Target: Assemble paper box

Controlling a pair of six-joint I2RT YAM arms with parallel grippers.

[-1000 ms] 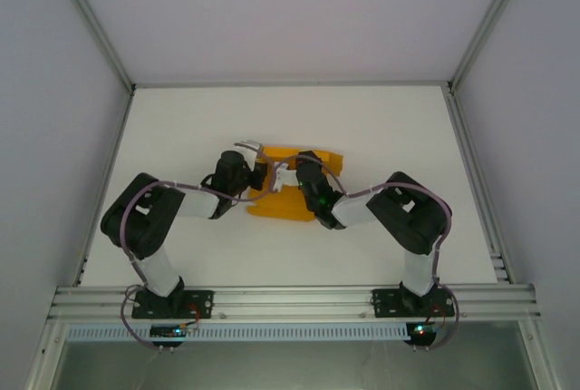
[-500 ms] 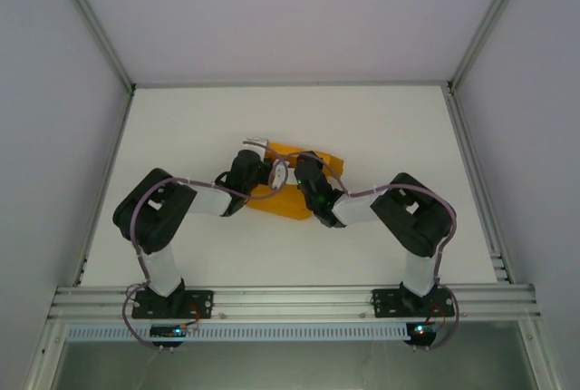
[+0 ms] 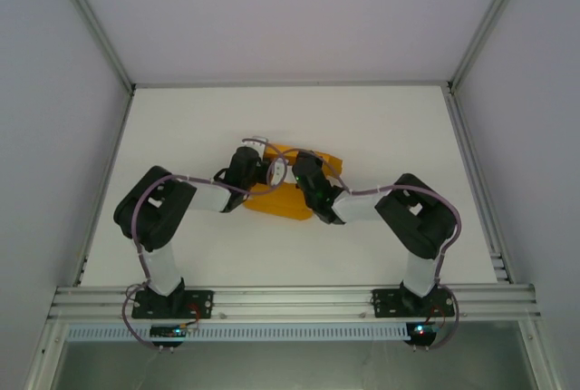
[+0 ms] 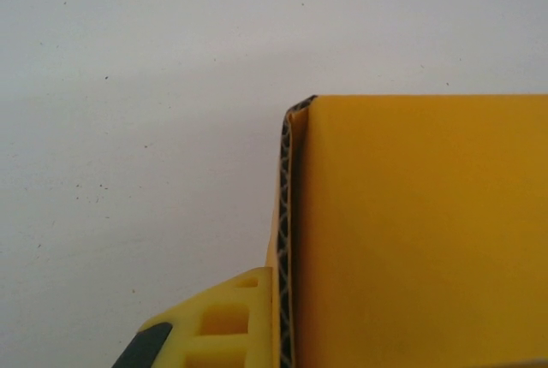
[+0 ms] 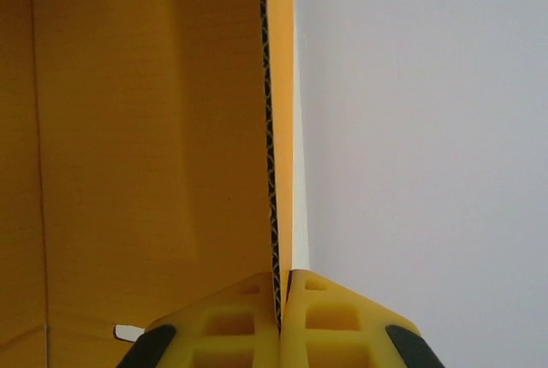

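Right wrist view: the right gripper [image 5: 281, 304] is pinched tight on an upright side of the paper box [image 5: 145, 145]. The left gripper [image 4: 284, 321] is clamped on another edge, one finger [image 4: 227, 325] showing. Box sits mid white table [image 3: 390, 136], with grey panels [image 3: 290, 9] around it.

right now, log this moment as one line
left gripper: pinching paper box wall | right gripper: pinching panel edge | box: partly folded

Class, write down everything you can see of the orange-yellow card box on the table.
The orange-yellow corrugated-card paper box lies partly folded on the white table. Its cut edges show dark fluting, and one wall is doubled over. The right gripper pinches a single wall's edge; the left gripper grips the doubled wall.
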